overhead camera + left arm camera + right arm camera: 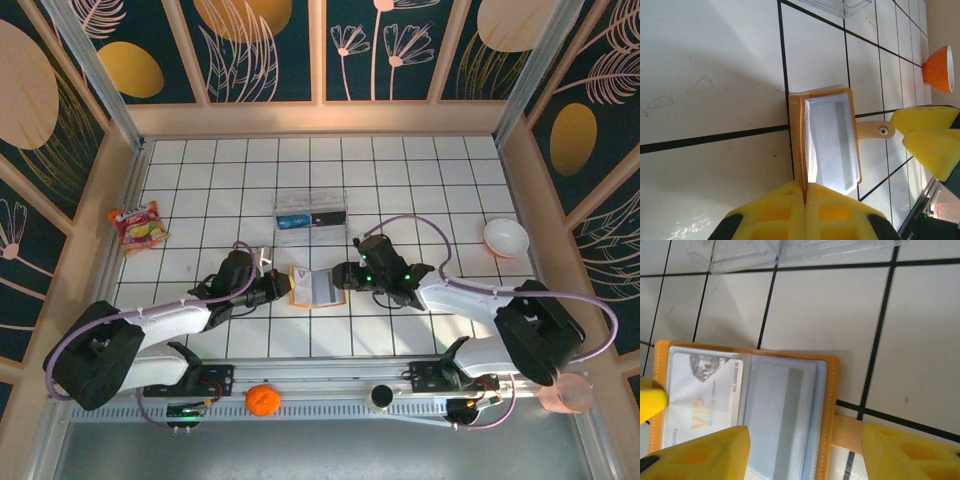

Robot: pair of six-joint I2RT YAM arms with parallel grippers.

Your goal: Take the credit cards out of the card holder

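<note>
The orange card holder (316, 286) lies open on the white tiled table between both arms. My left gripper (281, 288) is shut on the edge of its left cover (800, 145), pinching the orange leather between yellow fingertips. My right gripper (805, 442) is open and straddles the right half. One finger (705, 452) hangs over the pockets, the other (910, 450) past the strap tab (845, 432). Two credit cards sit in clear sleeves: a pale VIP card (700, 395) on the left and one with a grey stripe (785, 415) on the right.
A clear plastic box (311, 215) stands just behind the wallet. A snack packet (140, 225) lies at the far left and a small bowl (505, 237) at the right. An orange fruit (262, 399) sits on the front rail. Wooden walls enclose the table.
</note>
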